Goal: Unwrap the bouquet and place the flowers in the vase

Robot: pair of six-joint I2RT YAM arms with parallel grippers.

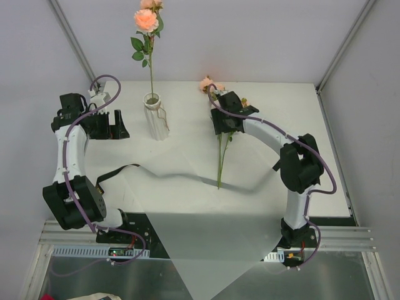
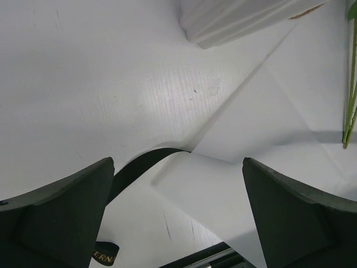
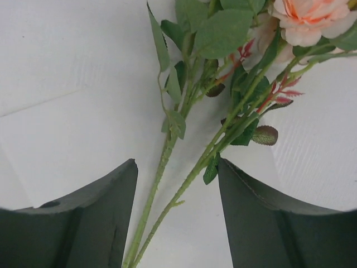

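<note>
Right pincer: half-open, holding nothing, hovering astride the flowers; stems lying flat on the table, running through the gap between its jaws. Left pincer: gaping, empty, sitting farther off near the vase.

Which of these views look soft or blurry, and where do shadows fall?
Top external view: even light, sharp, with a soft shadow along the raised fold of the paper. Left wrist view: the close fingers and the vase look slightly soft. Right wrist view: stems crisp, bloom slightly washed out.
</note>
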